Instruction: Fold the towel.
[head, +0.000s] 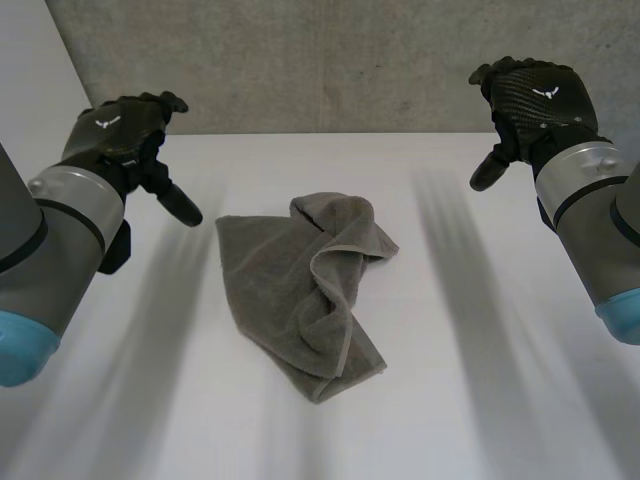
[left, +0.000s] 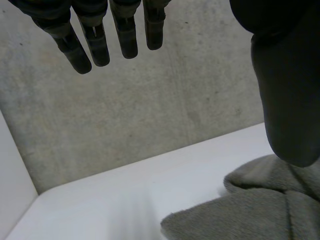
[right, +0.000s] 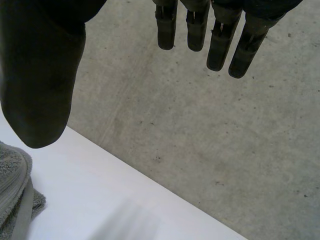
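A grey towel (head: 305, 290) lies crumpled in the middle of the white table (head: 480, 380), its far part bunched into folds. My left hand (head: 125, 135) hovers above the table to the towel's left, fingers straight and empty. My right hand (head: 530, 100) hovers above the far right of the table, also open and holding nothing. In the left wrist view the towel (left: 255, 205) lies below my thumb (left: 287, 95), apart from it. In the right wrist view a towel edge (right: 12, 195) lies beneath my thumb (right: 40, 80).
A grey concrete wall (head: 330, 60) rises behind the table's far edge. A pale wall (head: 25, 80) stands at the left. White table surface surrounds the towel on all sides.
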